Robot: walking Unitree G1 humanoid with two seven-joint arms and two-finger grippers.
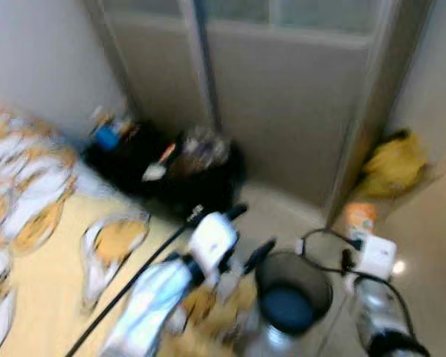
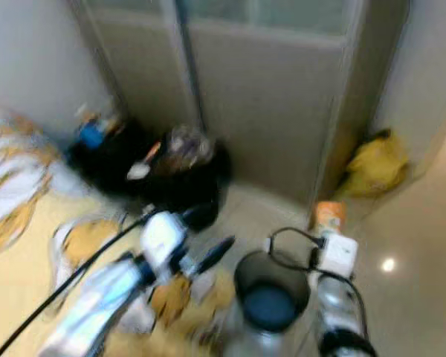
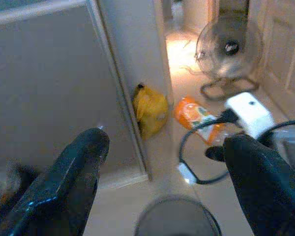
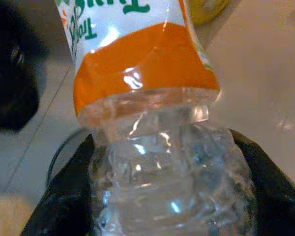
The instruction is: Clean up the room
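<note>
Holding an orange-labelled plastic bottle, your right gripper pinches its clear body to the right of the open bin, likely meant for dropping. Your left gripper hangs spread and empty to the left of that bin.

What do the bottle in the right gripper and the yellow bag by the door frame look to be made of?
The bottle looks like thin clear plastic, glossy: you see through it, with ridged walls, bright glints and an orange-and-white printed label. The right gripper is shut on it. The yellow bag seems thin plastic film, crumpled and knotted on top, though blur leaves that open.
</note>
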